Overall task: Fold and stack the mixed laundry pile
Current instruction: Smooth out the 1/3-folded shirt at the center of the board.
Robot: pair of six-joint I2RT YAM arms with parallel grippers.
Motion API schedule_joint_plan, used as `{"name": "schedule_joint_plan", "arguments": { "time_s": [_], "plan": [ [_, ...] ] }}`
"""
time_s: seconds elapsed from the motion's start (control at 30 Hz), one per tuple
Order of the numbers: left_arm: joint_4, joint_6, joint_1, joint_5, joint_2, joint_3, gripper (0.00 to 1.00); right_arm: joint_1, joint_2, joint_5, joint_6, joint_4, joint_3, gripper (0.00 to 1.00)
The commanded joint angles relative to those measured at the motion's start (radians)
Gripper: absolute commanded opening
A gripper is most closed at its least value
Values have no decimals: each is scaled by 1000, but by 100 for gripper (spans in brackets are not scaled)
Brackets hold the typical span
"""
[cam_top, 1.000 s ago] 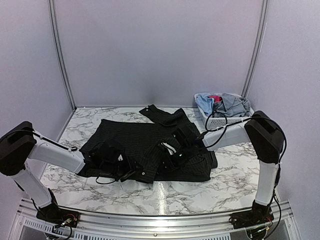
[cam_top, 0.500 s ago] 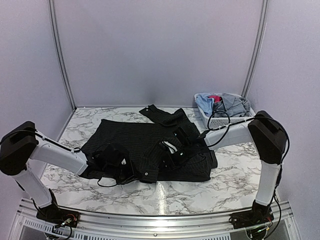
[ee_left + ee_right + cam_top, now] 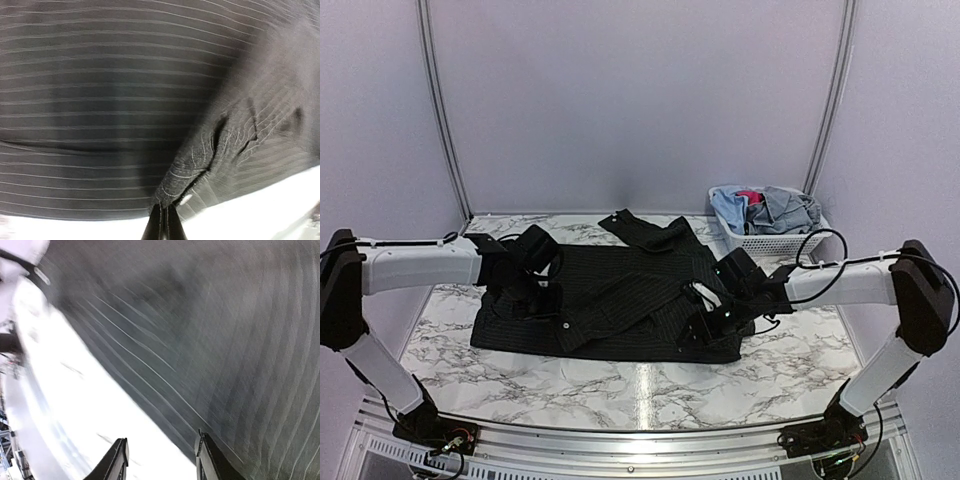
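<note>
**Black pinstriped shirt, first fold.** The black pinstriped shirt point(image 3: 620, 295) lies spread and mostly flat across the middle of the marble table point(image 3: 650, 385). One sleeve trails toward the far edge. Its near sleeve lies across the body, and the left gripper point(image 3: 538, 297) has it by the cuff end. In the left wrist view the jaws are pressed together on a puckered ridge of striped cloth, and creases run down to the fingertips.

The right gripper point(image 3: 700, 325) sits low over the shirt's near right hem. In the right wrist view its jaws stand moderately apart, with bare table showing between them and nothing clamped. Blur makes it uncertain whether one finger touches the hem.

The rest of the laundry is heaped in the white lattice basket point(image 3: 760, 243) at the far right corner, well apart from both grippers. It holds a light blue piece point(image 3: 730, 208), a grey-blue piece point(image 3: 788, 208) and a pink-red piece point(image 3: 750, 196).

**Step in hand (judged).** This appears to be the first garment's fold, with the near sleeve being laid leftward over the body. Nothing is stacked yet.

**Next move (judged).** The left gripper should lay its held sleeve leftward across the shirt, along the body's stripes, without dragging the layer beneath. The right gripper should pin or take the near hem so the cloth does not slide on the smooth marble.
</note>
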Motion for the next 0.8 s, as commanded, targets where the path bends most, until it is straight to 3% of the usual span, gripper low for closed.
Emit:
{"name": "schedule_joint_plan", "arguments": {
  "time_s": [0.0, 0.27, 0.5, 0.53, 0.6, 0.67, 0.77],
  "plan": [
    [-314, 280, 105, -27, 46, 93, 0, -48, 5, 79, -11, -46, -85, 40],
    [-474, 478, 139, -242, 268, 274, 0, -86, 31, 101, -20, -35, -110, 39],
    [-494, 550, 278, -331, 271, 351, 0, -91, 21, 108, -4, -44, -110, 39],
    [-493, 560, 289, -330, 267, 368, 6, -90, 20, 105, -2, -42, -110, 39],
    [-485, 559, 300, -327, 255, 392, 33, -90, 15, 97, 1, -40, -108, 39],
    [-455, 535, 305, -282, 214, 383, 49, -90, 6, 75, -1, -35, -103, 39],
    [-354, 456, 320, -166, 97, 283, 57, -90, -24, 52, -5, -34, -88, 39]
  ]
}}
